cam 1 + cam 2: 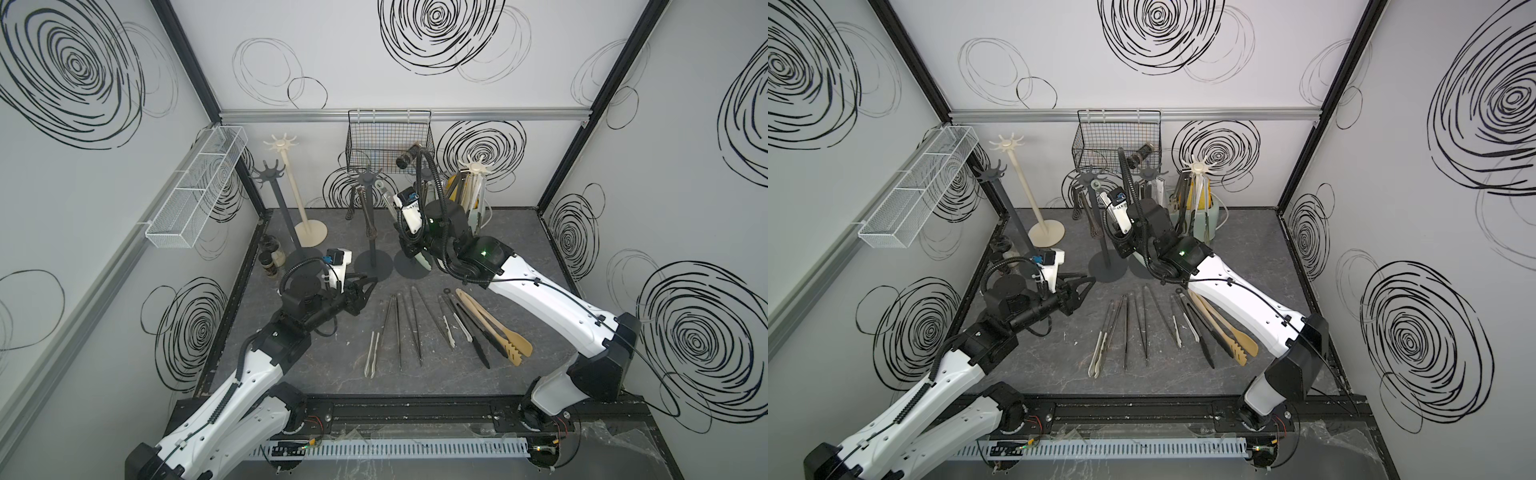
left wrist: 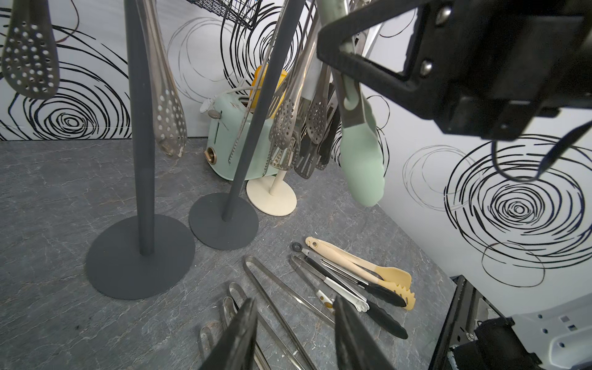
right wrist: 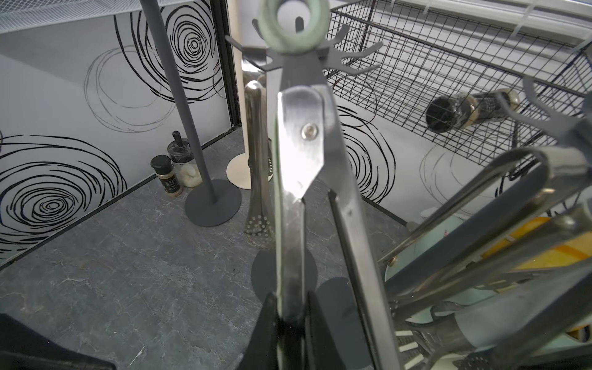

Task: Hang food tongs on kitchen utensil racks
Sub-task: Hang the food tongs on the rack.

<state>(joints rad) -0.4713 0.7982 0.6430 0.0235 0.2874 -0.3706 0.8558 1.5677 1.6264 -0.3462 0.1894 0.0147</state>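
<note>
My right gripper (image 3: 290, 307) is shut on pale green and steel food tongs (image 3: 296, 153), held upright. Their green ring (image 3: 293, 27) sits at the hook crown (image 1: 368, 176) of the middle dark grey kitchen utensil rack (image 1: 372, 237); whether it is on a hook I cannot tell. The left wrist view shows the tongs' green tip (image 2: 362, 166) hanging below the grip. My left gripper (image 1: 365, 286) stands open and empty, well above the table and left of several tongs (image 1: 415, 328) lying in a row, a beige wooden pair (image 1: 494, 328) among them. The cream rack (image 1: 476, 166) at the back right carries several tongs.
A cream rack (image 1: 284, 145) and a dark grey rack (image 1: 268, 174) stand bare at the back left. A black wire basket (image 1: 388, 137) hangs on the back wall and a white mesh tray (image 1: 195, 187) on the left wall. Spice jars (image 1: 272, 257) stand by the left wall and a mint toaster (image 2: 237, 137) sits at the back right.
</note>
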